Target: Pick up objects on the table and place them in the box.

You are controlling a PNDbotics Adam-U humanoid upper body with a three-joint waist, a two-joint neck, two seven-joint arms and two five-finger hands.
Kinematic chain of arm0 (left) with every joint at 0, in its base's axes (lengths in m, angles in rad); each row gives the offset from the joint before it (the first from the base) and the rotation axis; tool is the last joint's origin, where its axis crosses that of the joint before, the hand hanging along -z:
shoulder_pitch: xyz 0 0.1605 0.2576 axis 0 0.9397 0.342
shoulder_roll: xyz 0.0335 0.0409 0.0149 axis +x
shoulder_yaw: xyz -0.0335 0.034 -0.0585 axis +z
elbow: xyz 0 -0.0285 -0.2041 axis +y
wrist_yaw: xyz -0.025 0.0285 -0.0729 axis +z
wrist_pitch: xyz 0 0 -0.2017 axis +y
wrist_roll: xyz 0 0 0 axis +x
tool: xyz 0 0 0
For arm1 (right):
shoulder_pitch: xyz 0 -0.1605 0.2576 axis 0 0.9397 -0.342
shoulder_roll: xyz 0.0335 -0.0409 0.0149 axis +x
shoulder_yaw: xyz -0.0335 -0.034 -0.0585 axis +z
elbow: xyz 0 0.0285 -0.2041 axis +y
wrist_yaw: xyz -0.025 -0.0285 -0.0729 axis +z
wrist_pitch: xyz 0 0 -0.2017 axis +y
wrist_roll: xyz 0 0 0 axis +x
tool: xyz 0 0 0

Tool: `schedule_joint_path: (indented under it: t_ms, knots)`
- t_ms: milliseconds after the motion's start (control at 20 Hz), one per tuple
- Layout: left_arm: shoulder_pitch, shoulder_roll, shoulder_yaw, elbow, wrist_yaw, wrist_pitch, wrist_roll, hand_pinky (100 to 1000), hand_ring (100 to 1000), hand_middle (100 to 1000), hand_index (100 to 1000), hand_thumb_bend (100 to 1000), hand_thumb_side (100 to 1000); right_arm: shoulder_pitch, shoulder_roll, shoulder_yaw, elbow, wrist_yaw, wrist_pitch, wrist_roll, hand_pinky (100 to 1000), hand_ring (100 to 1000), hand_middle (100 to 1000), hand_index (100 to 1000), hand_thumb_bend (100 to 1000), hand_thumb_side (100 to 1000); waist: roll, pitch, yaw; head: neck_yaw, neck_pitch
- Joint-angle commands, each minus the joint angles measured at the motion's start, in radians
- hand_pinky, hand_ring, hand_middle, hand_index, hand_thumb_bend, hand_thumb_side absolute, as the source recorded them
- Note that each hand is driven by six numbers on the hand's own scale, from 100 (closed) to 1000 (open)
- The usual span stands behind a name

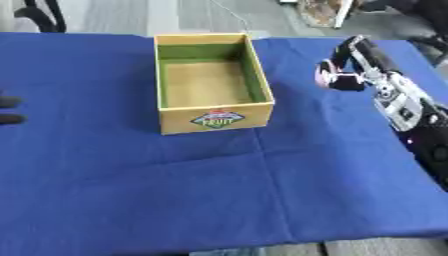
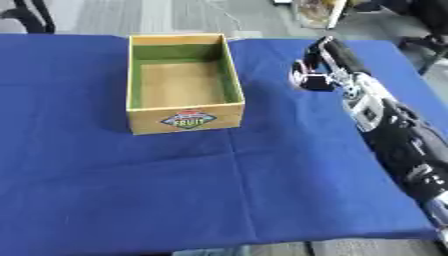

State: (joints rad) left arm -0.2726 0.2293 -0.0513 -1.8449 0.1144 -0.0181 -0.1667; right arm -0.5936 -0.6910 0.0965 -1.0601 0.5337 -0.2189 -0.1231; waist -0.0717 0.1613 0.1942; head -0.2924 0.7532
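Yellow box [image 1: 213, 120] with green inner walls and tan floor, blue tablecloth [image 1: 219, 190], black-and-silver right hand [image 1: 354, 62].

The robot's right arm [image 2: 398, 145] is a thick limb built in sections, mostly glossy black with rounded, bulging shells toward the near end. Nearer the wrist it narrows into a silver-grey metal section [image 2: 363, 107] with small dark round spots on it, likely fasteners or openings. The right hand [image 2: 328, 65] is black, with long slim black fingers and paler silver parts between them; a pinkish-white patch shows at its left edge. In the left eye view, two dark rounded fingertips of the left hand [image 1: 10, 110] show at the left border, black and smooth.
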Motion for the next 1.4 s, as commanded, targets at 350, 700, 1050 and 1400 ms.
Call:
schedule_joint_path:
  t_ms: [350, 700, 1050, 1400]
  knots:
    - [-0.018, 0.015, -0.008, -0.018, 0.005, -0.001, -0.008, 690, 751, 585, 726, 299, 545, -0.111, -0.015, 0.049, -0.109, -0.063, -0.018, 0.069, 137, 474, 301, 399, 100, 180, 0.001, -0.019, 0.030, -0.009, -0.010]
    - [-0.025, 0.009, -0.013, -0.019, 0.008, 0.000, -0.014, 690, 751, 584, 725, 300, 545, -0.183, 0.058, 0.100, -0.096, -0.019, -0.047, 0.120, 151, 483, 311, 410, 100, 194, 0.004, -0.013, 0.064, -0.024, -0.015]
    - [-0.032, 0.002, -0.019, -0.023, 0.008, -0.001, -0.021, 690, 750, 583, 725, 299, 547, -0.226, 0.141, 0.136, -0.038, 0.044, -0.080, 0.156, 219, 521, 340, 442, 100, 213, 0.011, 0.000, 0.087, -0.040, -0.021]
    - [-0.036, -0.004, -0.021, -0.026, 0.008, -0.001, -0.024, 689, 750, 582, 725, 299, 548, -0.226, 0.198, 0.152, 0.056, 0.165, -0.120, 0.180, 433, 645, 493, 614, 100, 318, 0.015, 0.012, 0.106, -0.048, -0.025]
